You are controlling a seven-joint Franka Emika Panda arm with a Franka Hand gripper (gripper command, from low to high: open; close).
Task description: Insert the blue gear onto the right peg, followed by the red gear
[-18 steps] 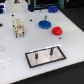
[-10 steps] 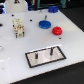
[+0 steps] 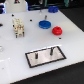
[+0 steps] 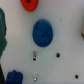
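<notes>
Gears lie flat on the white counter (image 3: 15, 60), apart from each other and from the plate (image 3: 46, 56). In the exterior view the blue gear (image 3: 44, 23) sits toward the far side, and the red gear (image 3: 57, 30) lies near it, closer to the camera and toward that view's right. The black-rimmed grey plate is nearer the camera, with two dark pegs standing on it; the right peg (image 3: 51, 50) is bare, as is the other peg (image 3: 36, 56). A small pale blocky object (image 3: 18, 27) stands toward the exterior view's left. The wrist view looks down on the blue gear (image 4: 43, 33) with the red gear (image 4: 29, 4) at the edge (the picture is blurred). I cannot tell whether the gripper is open or closed.
</notes>
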